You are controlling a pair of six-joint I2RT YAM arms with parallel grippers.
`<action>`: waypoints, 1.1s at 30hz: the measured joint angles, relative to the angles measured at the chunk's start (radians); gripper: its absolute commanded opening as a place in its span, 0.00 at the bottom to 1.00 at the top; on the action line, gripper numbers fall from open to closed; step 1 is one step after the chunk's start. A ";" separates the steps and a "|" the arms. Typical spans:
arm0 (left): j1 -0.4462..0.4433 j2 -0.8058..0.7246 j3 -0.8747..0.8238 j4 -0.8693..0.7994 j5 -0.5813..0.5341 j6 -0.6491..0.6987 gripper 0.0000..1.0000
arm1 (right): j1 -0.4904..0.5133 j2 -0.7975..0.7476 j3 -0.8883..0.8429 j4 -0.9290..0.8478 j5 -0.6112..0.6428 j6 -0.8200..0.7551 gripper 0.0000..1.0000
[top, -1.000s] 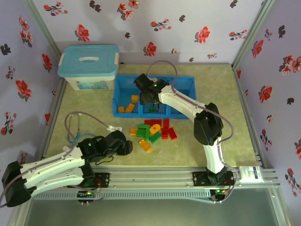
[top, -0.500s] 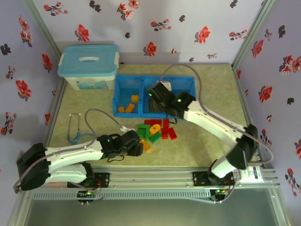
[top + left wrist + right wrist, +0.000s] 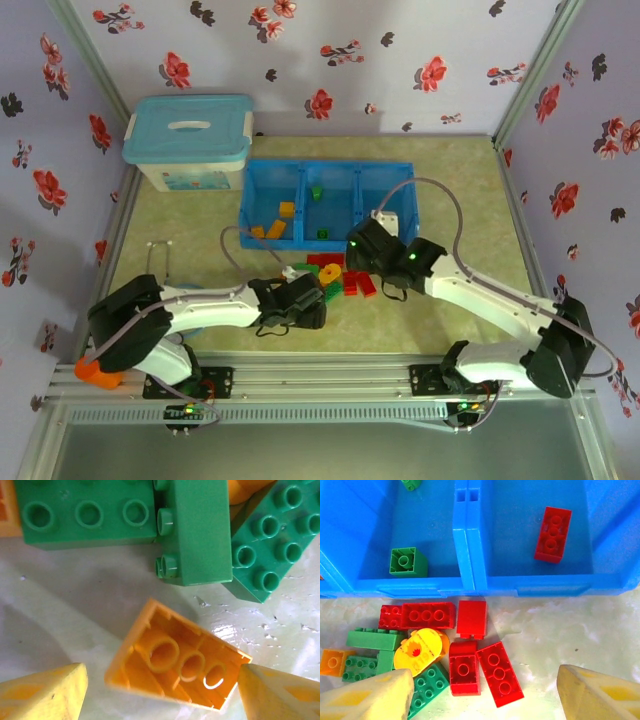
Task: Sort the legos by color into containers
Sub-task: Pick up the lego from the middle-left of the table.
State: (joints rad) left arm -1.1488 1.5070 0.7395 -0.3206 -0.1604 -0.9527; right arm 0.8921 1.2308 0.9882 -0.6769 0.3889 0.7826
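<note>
An orange lego lies upside down on the table between the fingers of my open left gripper; the right fingertip is at its corner and the left one stands apart. Green legos lie just beyond. My right gripper hangs open above the pile's red legos, next to a yellow rounded piece. The blue containers hold orange bricks on the left, a green brick in the middle and a red brick on the right.
A pale-blue lidded storage box stands at the back left beside the tray. The pile of legos sits just in front of the tray, between the left gripper and the right gripper. Floral walls enclose the table.
My right arm has drawn back from over the middle compartment to the pile. The left arm has slid right up to the pile and its jaws have widened.
</note>
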 measured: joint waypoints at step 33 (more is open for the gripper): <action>0.192 -0.187 0.250 -0.163 -0.071 0.167 0.33 | 0.058 -0.320 -0.249 -0.018 0.050 0.207 0.73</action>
State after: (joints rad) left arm -0.9573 1.3205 0.9894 -0.4835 -0.2310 -0.7853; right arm 0.9501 0.9108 0.7391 -0.6945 0.4385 0.9897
